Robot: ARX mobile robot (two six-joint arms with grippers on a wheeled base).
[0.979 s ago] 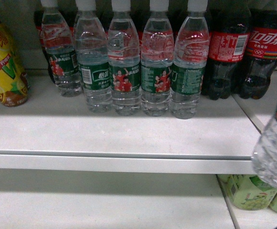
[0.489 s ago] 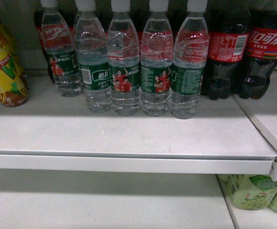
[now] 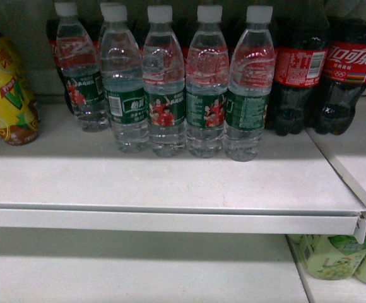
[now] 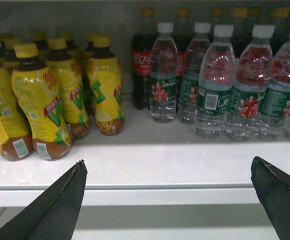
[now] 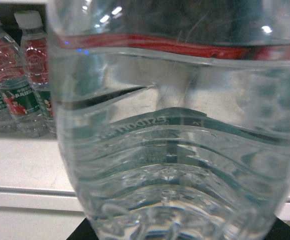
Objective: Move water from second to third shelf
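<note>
Clear plastic water bottle [image 5: 170, 140] fills right wrist view, long axis upright, apparently clamped in right pincer; fingers unseen. Lower white shelf [image 3: 132, 268] at 6 o'clock. Left pincer [image 4: 167, 192] wide open, empty.

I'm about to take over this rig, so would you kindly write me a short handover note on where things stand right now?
Left gripper: open, empty, hovering in front of the shelf edge.
Right gripper: out of the head view; its wrist camera is filled by a water bottle held close up, so it appears shut on it, though the fingers themselves barely show.
Done: one water bottle is off the shelf. Five more stand in the front row between the yellow juice bottles and cola bottles.
Left: set the held bottle on the third shelf and release.
</note>
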